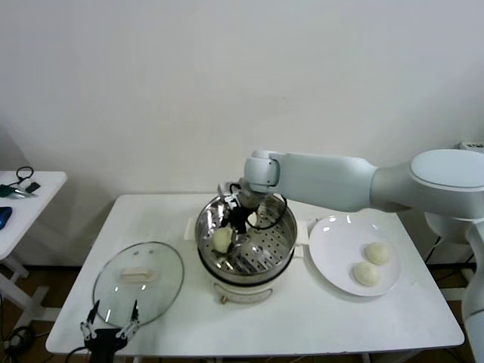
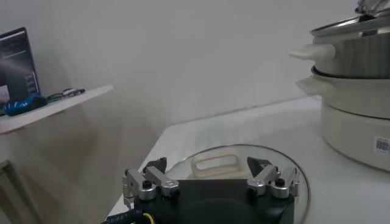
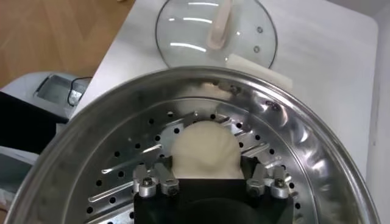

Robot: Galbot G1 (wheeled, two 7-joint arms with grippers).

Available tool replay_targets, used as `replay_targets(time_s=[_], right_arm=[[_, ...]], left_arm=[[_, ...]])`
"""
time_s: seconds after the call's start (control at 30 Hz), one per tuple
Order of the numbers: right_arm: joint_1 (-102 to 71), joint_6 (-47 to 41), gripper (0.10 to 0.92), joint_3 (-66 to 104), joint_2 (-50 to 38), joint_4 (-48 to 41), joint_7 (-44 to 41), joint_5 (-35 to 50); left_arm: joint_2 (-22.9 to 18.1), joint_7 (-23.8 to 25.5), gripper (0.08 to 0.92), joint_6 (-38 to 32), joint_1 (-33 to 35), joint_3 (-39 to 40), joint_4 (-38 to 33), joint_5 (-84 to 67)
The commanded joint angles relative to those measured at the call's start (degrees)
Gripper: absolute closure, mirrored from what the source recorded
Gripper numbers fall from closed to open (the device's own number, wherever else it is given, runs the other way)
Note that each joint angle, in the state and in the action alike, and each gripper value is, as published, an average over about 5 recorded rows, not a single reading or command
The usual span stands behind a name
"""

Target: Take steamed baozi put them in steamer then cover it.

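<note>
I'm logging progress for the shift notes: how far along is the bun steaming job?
About midway. One baozi seems to lie in the steamer already. The right pincer is letting go of a second baozi low inside the basket. Two baozi still wait on the plate, and the cover lies on the table near the idle, open left pincer.

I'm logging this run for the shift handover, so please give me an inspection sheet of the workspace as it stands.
Surface: white table, bare at its front right.
Job's things: steamer mid-table; one baozi inside it, another partly hidden behind; two baozi on the white plate; glass lid flat on the table, off the steamer.
Clutter: nothing seen on the table.
Grippers: right gripper in the basket, letting go of the baozi; left gripper open at the lid's near edge.
Cables: black cable at the right wrist.
Surroundings: white wall; side table with dark items.
</note>
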Motion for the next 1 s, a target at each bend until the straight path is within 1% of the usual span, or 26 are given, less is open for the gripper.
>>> replay_targets(time_s=[0.03, 0.17, 0.3, 0.8, 1.0], right_arm=[[-1.0, 0.1, 0.206, 0.6, 0.9, -1.0, -0.3, -1.7], [0.8, 0.7, 0.203, 1.8, -1.6, 0.8, -1.8, -2.2], [3.8, 1.8, 0.202, 2.3, -5.8, 3.2, -3.9, -3.3], [7.6, 3.4, 0.203, 7.1, -28.6, 17.9, -6.9, -6.7], [4.7, 3.6, 0.203, 7.9, -38.5, 23.0, -7.5, -10.4]], left_arm=[[0.1, 0.0, 0.177, 0.1, -0.1, 0.0, 0.2, 0.0], [0.0, 0.0, 0.177, 0.4, -0.5, 0.2, 0.5, 0.1], [-0.3, 0.1, 0.177, 0.7, -1.0, 0.4, 0.8, 0.6], [-0.4, 0.1, 0.177, 1.0, -0.7, 0.2, 0.0, 1.4], [-0.6, 0.0, 0.177, 0.8, -0.4, 0.2, -0.2, 1.4]])
